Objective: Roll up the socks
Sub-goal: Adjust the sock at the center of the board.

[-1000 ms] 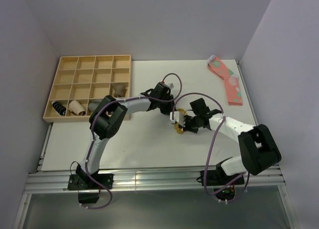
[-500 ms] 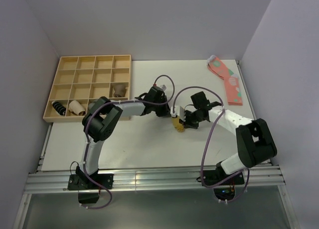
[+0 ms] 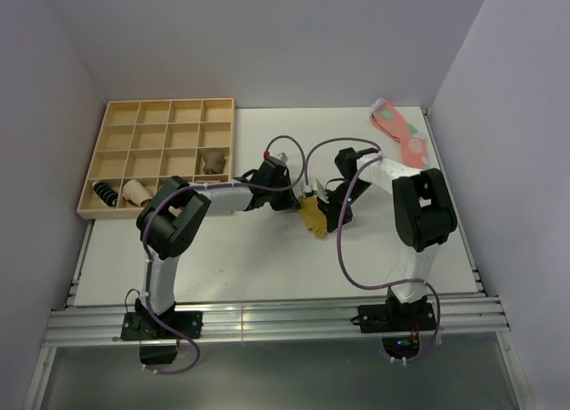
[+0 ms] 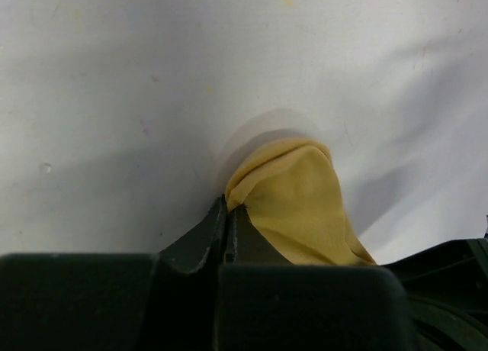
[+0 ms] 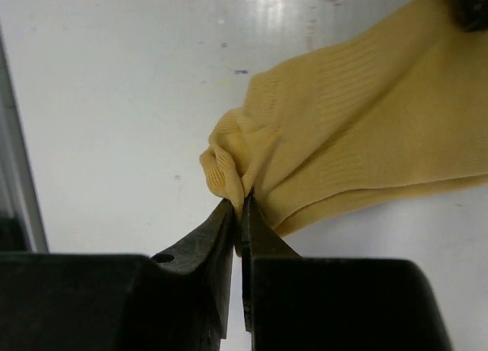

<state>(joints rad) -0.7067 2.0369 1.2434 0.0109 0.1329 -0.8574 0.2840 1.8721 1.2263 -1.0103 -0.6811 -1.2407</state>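
The mustard-yellow socks [image 3: 313, 217] lie bunched at the middle of the white table, stretched between both arms. My left gripper [image 3: 297, 202] pinches one end: in the left wrist view its jaws are shut on a fold of the socks [image 4: 297, 202]. My right gripper [image 3: 332, 211] holds the other end, and the right wrist view shows its jaws shut on a ribbed edge of the socks [image 5: 343, 130], whose body spreads up and to the right. The two grippers sit close together on either side of the fabric.
A wooden compartment tray [image 3: 158, 157] stands at the back left and holds several rolled socks [image 3: 138, 192]. Pink spotted socks [image 3: 405, 143] lie flat at the back right. Purple cables loop over both arms.
The left gripper has shut on the socks. The left gripper has moved slightly left, the right gripper has barely moved, and the right arm has folded in tight. The socks now lie flatter between them.
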